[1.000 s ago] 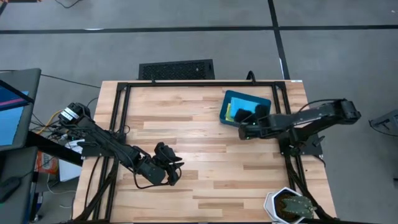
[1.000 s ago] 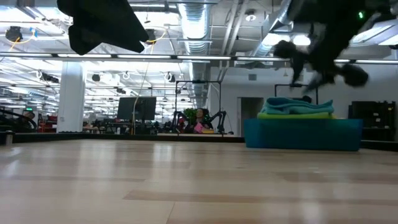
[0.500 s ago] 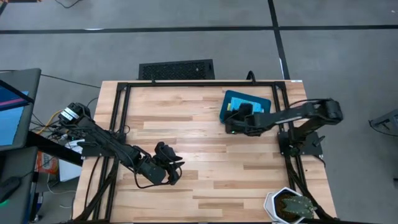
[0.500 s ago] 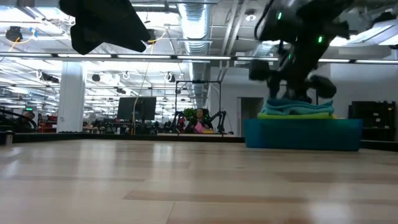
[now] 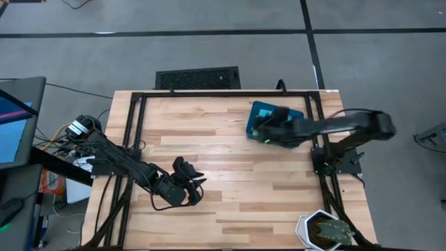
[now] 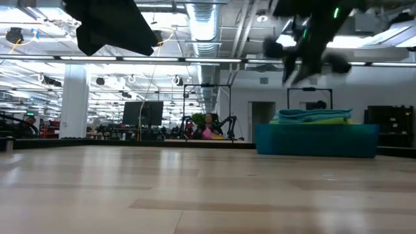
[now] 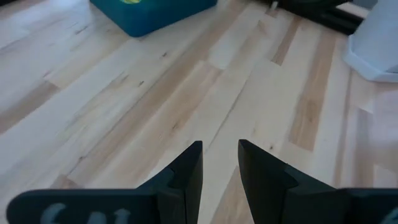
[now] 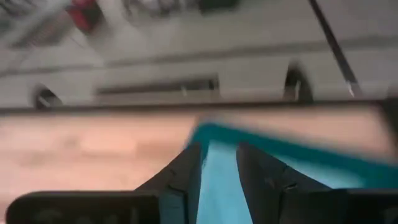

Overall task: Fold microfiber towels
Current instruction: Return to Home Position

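The microfiber towels lie stacked in the teal bin (image 6: 316,140) at the table's far right, a light blue towel (image 6: 312,114) on a green towel (image 6: 311,121). My right gripper (image 6: 294,65) hangs above the bin's left part, clear of the stack. Its wrist view shows it open by a narrow gap (image 8: 219,165), with the light blue towel (image 8: 217,152) beyond the fingers. My left gripper (image 5: 191,191) waits above the bare table near the front left, open by a narrow gap (image 7: 220,165) with nothing between the fingers.
A white bowl with something dark green in it (image 5: 324,230) stands at the near right corner. Black frame rails (image 5: 132,139) run along the table's left, far and right sides. Bare wood (image 5: 230,167) lies between the two arms.
My right gripper has gone from the bin's near right side toward the table's left over the bin. It dipped to just above the towels, then rose again, rolling its wrist. The towels stay in the bin.
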Controlling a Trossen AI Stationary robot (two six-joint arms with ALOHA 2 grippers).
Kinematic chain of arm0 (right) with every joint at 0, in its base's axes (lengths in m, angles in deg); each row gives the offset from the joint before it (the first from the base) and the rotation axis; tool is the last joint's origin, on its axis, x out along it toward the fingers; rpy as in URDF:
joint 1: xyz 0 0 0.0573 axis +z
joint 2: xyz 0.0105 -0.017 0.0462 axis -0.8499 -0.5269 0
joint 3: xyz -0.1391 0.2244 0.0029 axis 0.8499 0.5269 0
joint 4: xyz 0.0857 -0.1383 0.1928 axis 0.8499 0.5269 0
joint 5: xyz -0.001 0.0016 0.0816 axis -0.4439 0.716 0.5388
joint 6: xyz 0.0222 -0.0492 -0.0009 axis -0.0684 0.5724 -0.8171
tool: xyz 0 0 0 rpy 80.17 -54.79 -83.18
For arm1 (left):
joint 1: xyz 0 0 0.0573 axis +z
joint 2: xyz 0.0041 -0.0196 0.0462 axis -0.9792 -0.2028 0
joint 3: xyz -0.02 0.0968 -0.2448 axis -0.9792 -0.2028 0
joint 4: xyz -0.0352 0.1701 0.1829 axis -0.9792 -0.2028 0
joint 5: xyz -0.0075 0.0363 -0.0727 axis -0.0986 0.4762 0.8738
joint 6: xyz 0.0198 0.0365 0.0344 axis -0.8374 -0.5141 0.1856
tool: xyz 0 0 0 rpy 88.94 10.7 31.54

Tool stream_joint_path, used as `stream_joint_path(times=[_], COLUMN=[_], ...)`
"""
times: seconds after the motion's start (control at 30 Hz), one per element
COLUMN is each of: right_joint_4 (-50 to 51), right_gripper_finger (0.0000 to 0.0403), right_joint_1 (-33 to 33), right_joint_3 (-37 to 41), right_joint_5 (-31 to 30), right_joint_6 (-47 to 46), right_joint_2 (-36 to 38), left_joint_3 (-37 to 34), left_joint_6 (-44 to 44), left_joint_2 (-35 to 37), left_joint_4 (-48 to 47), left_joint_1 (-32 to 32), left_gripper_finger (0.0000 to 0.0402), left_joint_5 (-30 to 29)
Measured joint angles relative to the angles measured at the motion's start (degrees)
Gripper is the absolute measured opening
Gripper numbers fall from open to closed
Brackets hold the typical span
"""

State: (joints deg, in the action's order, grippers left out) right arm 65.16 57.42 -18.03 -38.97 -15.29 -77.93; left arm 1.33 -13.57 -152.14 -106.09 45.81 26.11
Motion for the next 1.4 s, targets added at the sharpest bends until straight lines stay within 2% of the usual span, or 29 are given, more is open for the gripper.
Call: stream_joint_path(times=[0.1, 0.23, 0.3, 0.4, 0.53, 0.63, 0.73, 0.83, 0.9, 1.03, 1.13, 1.2, 1.3, 1.4], right_joint_4=[3.8, 3.7, 3.4, 4.0, 2.2, -2.2, -8.3, -15.5, -18.2, -18.8, -20.4, -22.4, -24.2, -24.5], right_gripper_finger=[0.0126, 0.0126, 0.0126, 0.0126, 0.0126, 0.0126, 0.0126, 0.0126, 0.0126, 0.0119, 0.0111, 0.0105, 0.0096, 0.0085], right_joint_1=[1.4, 6.7, 11.3, 19.1, 28.6, 34.1, 38.2, 40.5, 41.3, 42.1, 42.1, 42.2, 42.4, 41.9], right_joint_3=[-4.0, -6.1, -6.3, -5.1, 1.9, 10.8, 20.7, 29.3, 33.3, 39.5, 40.9, 38.0, 30.3, 23.5], right_joint_5=[-4.3, -5.2, -4.7, -4.1, -7.6, -12.2, -18.4, -24.8, -25.5, -25.1, -25.2, -24.1, -15.2, -8.1], right_joint_6=[9.0, 25.0, 31.5, 37.2, 40.4, 39.4, 39.3, 38.8, 37.3, 28.5, 23.5, 29.5, 47.8, 61.2], right_joint_2=[8.9, 22.0, 28.3, 36.8, 46.5, 52.5, 56.1, 58.1, 59.0, 60.5, 62.0, 63.8, 68.1, 73.1], left_joint_3=[0.0, 0.1, 0.8, 2.8, 3.1, 1.7, -2.6, -9.3, -14.9, -28.1, -37.5, -42.2, -46.2, -48.3], left_joint_6=[0.0, 0.0, -6.4, -21.3, -36.6, -41.2, -42.9, -41.2, -39.1, -31.1, -23.2, -17.4, -10.5, -5.8], left_joint_2=[0.0, 0.1, 1.9, 8.2, 19.5, 27.8, 34.3, 38.8, 41.5, 45.0, 46.3, 46.7, 47.7, 48.6], left_joint_4=[-0.6, 0.2, 0.0, 5.3, 10.5, 9.7, 11.2, 16.2, 20.6, 30.3, 42.5, 51.7, 66.4, 76.0], left_joint_1=[0.1, 0.4, 1.4, 4.1, 11.6, 19.9, 28.7, 36.0, 39.7, 46.5, 50.8, 53.7, 58.6, 63.8], left_gripper_finger=[0.0093, 0.0093, 0.0093, 0.0093, 0.0093, 0.0093, 0.0093, 0.0093, 0.0093, 0.0093, 0.0093, 0.0093, 0.0093, 0.0093], left_joint_5=[1.7, 4.2, 7.8, 14.5, 26.5, 36.8, 48.2, 58.1, 61.9, 63.9, 67.4, 71.1, 76.6, 79.9])
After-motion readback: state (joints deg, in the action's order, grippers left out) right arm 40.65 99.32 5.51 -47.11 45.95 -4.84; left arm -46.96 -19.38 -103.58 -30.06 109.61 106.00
